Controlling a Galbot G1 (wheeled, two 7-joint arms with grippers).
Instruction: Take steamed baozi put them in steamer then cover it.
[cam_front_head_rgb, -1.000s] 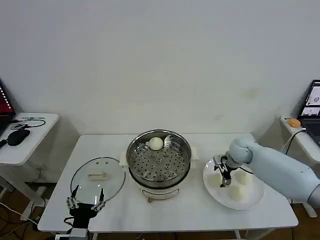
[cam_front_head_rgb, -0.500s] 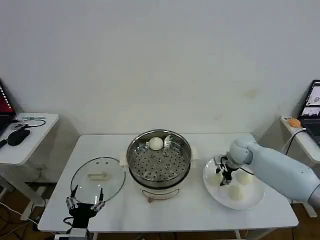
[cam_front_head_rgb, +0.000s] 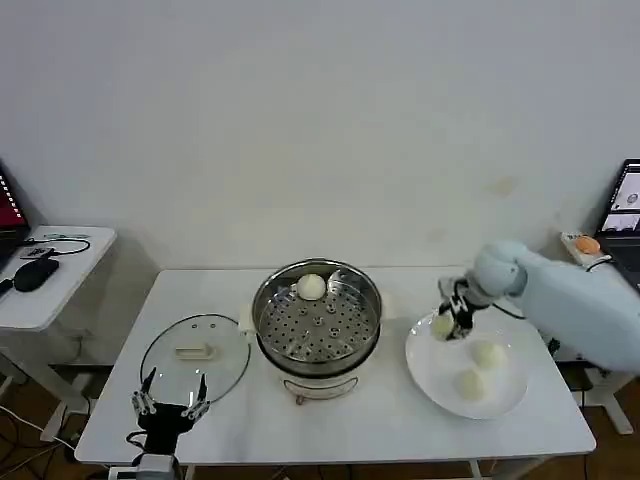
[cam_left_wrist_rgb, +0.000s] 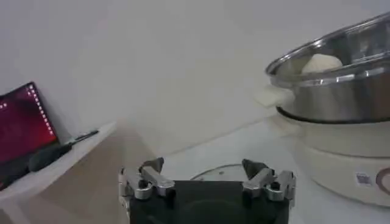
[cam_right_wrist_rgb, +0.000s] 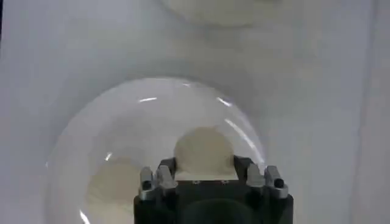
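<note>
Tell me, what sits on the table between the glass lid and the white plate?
In the head view, the steamer stands between the cover and the plate, with one baozi already on its tray.

Bright, even room light. Shiny glare spots sit on the steamer (cam_front_head_rgb: 317, 318). Both wrist views look soft and blurry.

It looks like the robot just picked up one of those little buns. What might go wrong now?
The right gripper holds a baozi lifted above the white plate. The bun is smooth and round, so it may slip out on the way to the steamer. It could also land on the baozi in the tray or catch the pot's rim. The glass lid lies close to the table edge by the left gripper.
</note>
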